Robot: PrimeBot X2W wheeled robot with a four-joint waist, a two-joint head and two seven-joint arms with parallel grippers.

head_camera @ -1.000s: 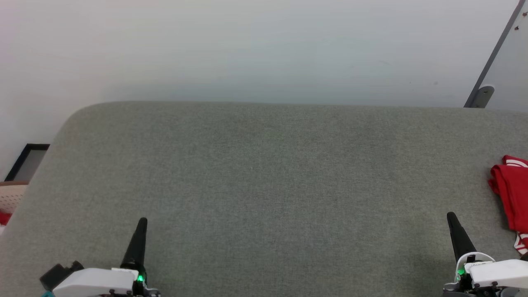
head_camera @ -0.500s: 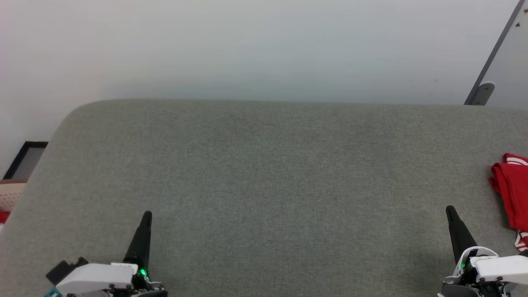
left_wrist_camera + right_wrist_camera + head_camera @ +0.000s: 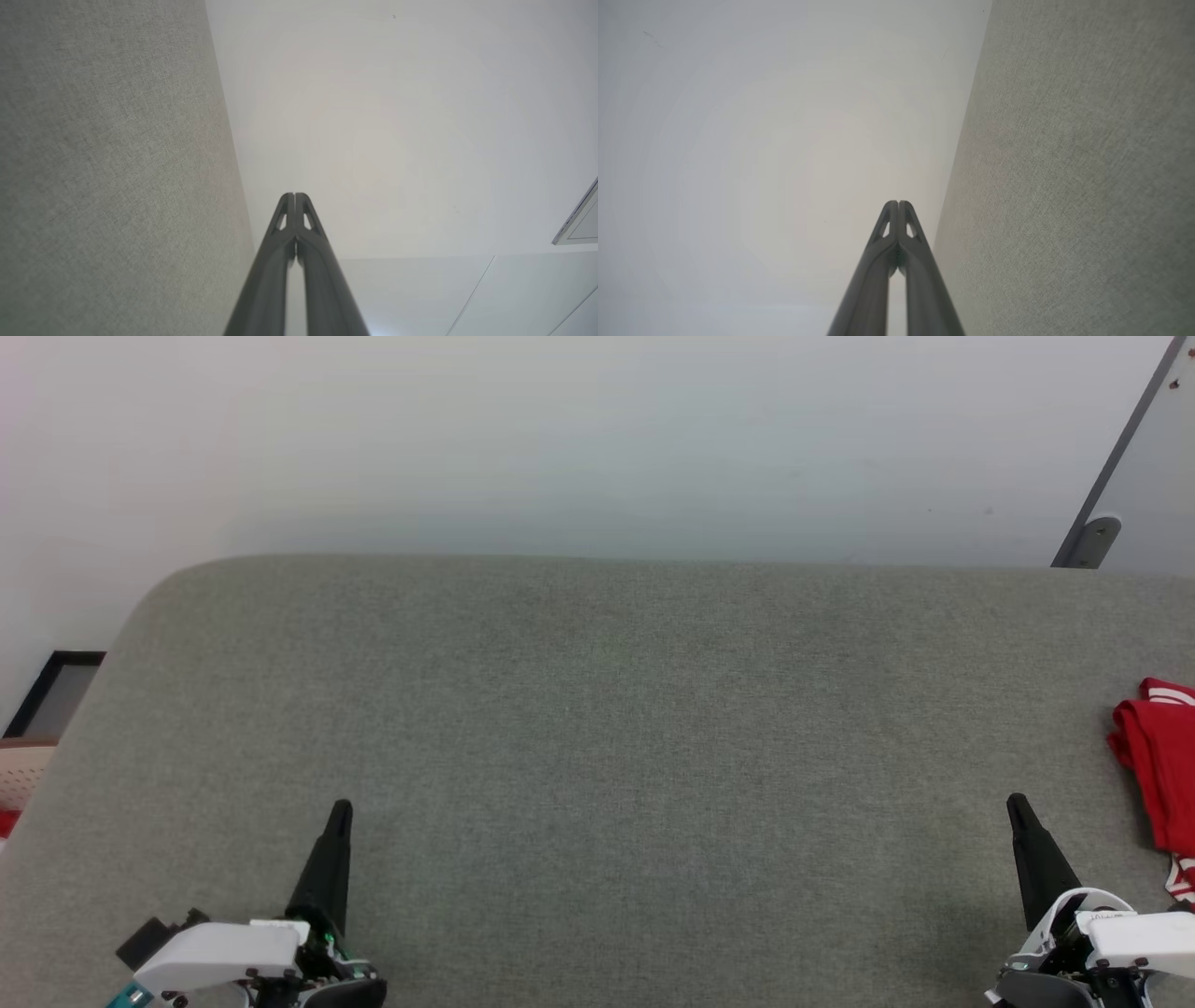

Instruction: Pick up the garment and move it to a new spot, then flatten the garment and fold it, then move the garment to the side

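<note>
Opposite the garment point(image 3: 1158, 765), a basket point(image 3: 23, 775) seemingly holds cloth point(image 3: 5, 823).

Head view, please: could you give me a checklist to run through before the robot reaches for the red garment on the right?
1. Red garment found, near the grey surface's right edge: ok.
2. Whole garment in frame: not ok, cut off at the picture's edge.
3. Right gripper open for a grasp: not ok, shut.
4. Left gripper empty: ok, shut on nothing.
5. Path from right gripper to garment unobstructed: ok.
6. Garment's layers and sleeves readable: cannot tell.
</note>
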